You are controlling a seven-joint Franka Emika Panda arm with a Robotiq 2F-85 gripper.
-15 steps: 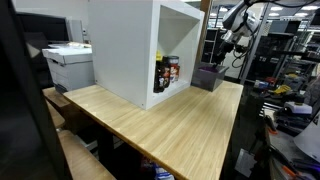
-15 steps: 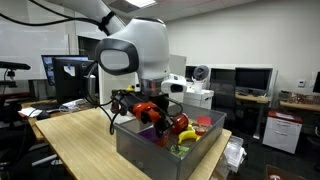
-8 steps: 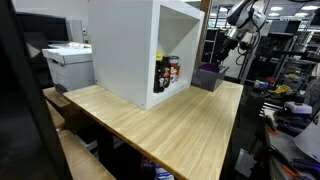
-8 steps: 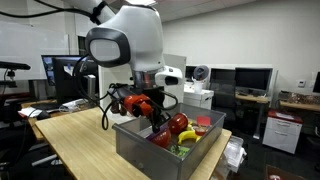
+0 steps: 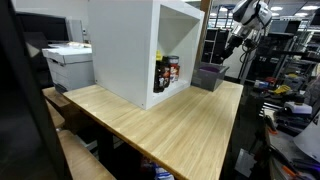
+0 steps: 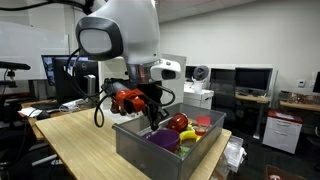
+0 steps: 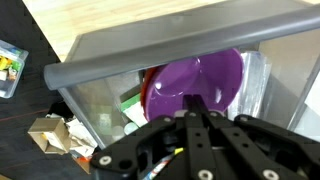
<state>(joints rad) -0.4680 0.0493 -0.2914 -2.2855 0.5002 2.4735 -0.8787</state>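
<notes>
pincer [image 7: 193, 108] pressed together | risen higher above grey bin [image 6: 133, 150] | purple bowl [image 7: 215, 75] directly beneath

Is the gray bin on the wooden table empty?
No, the wrist view shows a purple bowl lying inside the gray bin.
</notes>
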